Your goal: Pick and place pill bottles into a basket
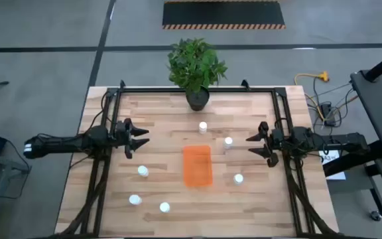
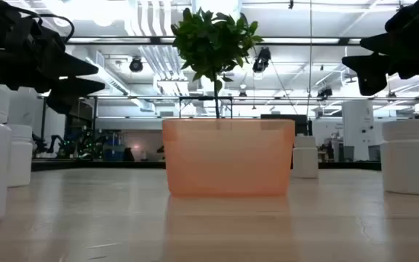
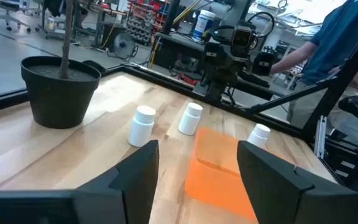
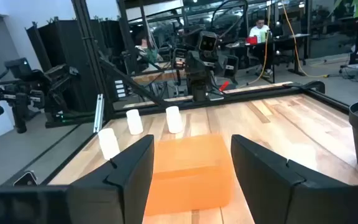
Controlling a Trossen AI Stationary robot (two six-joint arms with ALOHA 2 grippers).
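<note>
On the wooden surface (image 1: 111,192), your orange basket (image 1: 197,166) sits mid-table, empty, six pill bottles (image 1: 142,172) scattered around it.
You have the left tool (image 1: 142,137) and right tool (image 1: 251,144) both released, hovering at opposite sides, well apart from everything; no label on any bottle reads, and a potted plant (image 1: 196,66) stands behind.

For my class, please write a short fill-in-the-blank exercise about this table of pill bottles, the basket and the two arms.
1. The number of small white cylindrical pill bottles standing on the wooden table is ____.
2. The bright orange rectangular plastic basket holds ____ bottles.
3. The left gripper and the right gripper both have their fingers ____.
4. The dark pot holds a green ____.

Missing words: six; no; open; plant
</note>
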